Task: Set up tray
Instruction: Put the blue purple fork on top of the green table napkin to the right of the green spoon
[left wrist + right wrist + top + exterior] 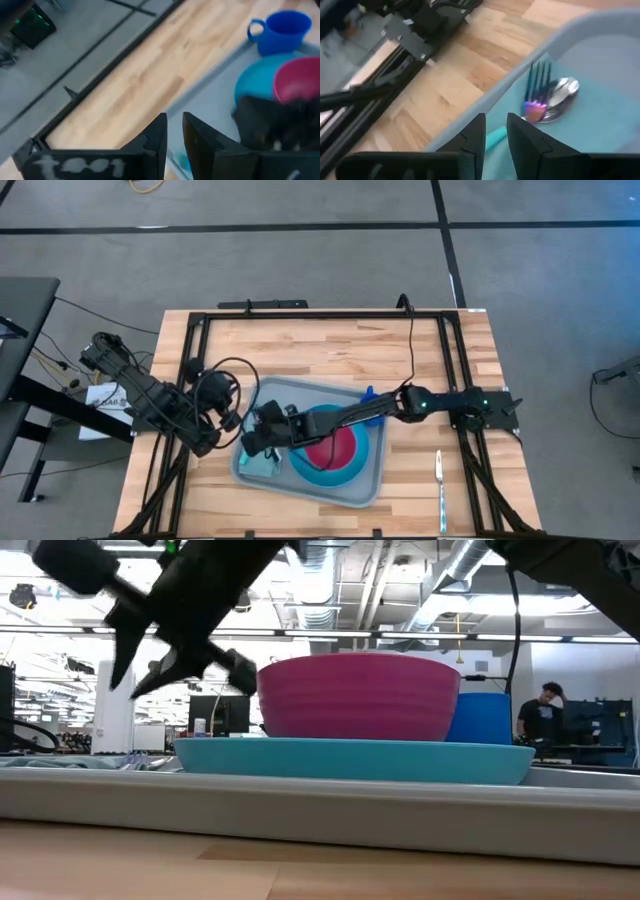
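Right hand (262, 435) slightly parted over grey-blue rimmed tray (366, 488).

Right pincer (495, 135) narrowly parted, empty

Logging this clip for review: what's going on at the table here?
Two robot arms are laying out a meal tray. The right gripper hovers over the tray's left end, above a teal napkin bearing a fork and spoon. A pink bowl sits on a blue plate beside a blue mug. A knife lies on the table. The left gripper waits nearby.
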Controlling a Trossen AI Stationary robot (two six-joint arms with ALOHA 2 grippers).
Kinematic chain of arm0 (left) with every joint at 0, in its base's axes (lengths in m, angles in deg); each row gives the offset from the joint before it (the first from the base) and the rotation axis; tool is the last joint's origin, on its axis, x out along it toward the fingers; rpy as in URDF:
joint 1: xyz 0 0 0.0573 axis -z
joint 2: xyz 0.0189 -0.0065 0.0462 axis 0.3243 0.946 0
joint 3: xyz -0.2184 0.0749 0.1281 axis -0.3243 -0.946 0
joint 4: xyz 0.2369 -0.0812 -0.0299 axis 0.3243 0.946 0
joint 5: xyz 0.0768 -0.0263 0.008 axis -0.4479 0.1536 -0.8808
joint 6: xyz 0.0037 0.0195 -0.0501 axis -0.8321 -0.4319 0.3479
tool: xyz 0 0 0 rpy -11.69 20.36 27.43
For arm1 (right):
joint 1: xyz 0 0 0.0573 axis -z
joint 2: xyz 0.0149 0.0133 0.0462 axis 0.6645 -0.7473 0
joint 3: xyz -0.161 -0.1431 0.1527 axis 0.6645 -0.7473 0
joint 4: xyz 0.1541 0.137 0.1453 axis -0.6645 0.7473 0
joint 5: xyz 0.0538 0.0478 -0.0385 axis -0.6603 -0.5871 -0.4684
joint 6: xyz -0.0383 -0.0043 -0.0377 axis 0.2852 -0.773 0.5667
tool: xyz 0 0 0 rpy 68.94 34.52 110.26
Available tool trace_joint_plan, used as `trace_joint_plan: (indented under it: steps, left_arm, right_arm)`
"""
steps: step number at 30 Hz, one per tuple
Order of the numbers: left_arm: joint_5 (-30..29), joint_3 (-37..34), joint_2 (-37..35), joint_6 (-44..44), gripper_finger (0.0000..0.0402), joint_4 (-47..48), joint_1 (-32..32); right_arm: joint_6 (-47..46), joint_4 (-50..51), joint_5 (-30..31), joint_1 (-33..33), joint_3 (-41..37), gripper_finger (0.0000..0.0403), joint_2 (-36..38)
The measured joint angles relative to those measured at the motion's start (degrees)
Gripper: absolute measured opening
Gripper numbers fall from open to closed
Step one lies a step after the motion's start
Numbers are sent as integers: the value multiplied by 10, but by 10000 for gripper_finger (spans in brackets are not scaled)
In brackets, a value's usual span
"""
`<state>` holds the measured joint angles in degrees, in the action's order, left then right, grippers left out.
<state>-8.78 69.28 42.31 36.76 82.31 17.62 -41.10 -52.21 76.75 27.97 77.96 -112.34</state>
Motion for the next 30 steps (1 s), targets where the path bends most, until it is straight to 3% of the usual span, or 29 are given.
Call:
trace_joint_plan:
  steps: [3,9,13,18,24,30]
  left_arm:
    - [28,-4,0,0,50,-2,11]
    - [102,-53,0,24,50,1,50]
    - [150,-112,0,135,50,-2,78]
    - [186,-197,0,236,50,-38,98]
    - [287,-287,0,304,50,-127,100]
    - [303,-342,0,301,50,-258,99]
  right_arm:
    - [56,9,-11,0,0,71,37]
    - [140,117,11,-16,1,71,140]
    - [187,220,73,-47,1,71,214]
    - [176,379,184,-109,2,71,285]
    - [60,584,240,-200,1,71,316]
    - [52,582,272,-276,-47,71,328]
